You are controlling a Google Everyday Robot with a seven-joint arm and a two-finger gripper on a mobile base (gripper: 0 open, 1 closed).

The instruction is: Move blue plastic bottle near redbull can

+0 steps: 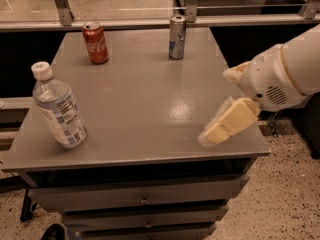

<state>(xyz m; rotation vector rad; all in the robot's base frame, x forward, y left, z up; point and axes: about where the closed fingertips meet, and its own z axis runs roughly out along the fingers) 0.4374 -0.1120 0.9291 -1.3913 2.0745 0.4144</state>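
Observation:
The blue plastic bottle (58, 108) stands upright near the front left corner of the grey table (150, 99); it is clear, with a white cap and a pale blue-white label. The redbull can (176, 37), slim and silver with blue patches, stands at the back of the table, right of centre. My gripper (215, 106) reaches in from the right over the table's front right part, far from the bottle. Its pale yellow fingers (227, 123) are spread apart with nothing between them.
A red Coca-Cola can (95, 43) stands at the back left of the table. The table has drawers (142, 200) below its front edge. A railing with glass panels (125, 19) runs behind the table. Speckled floor lies to the right.

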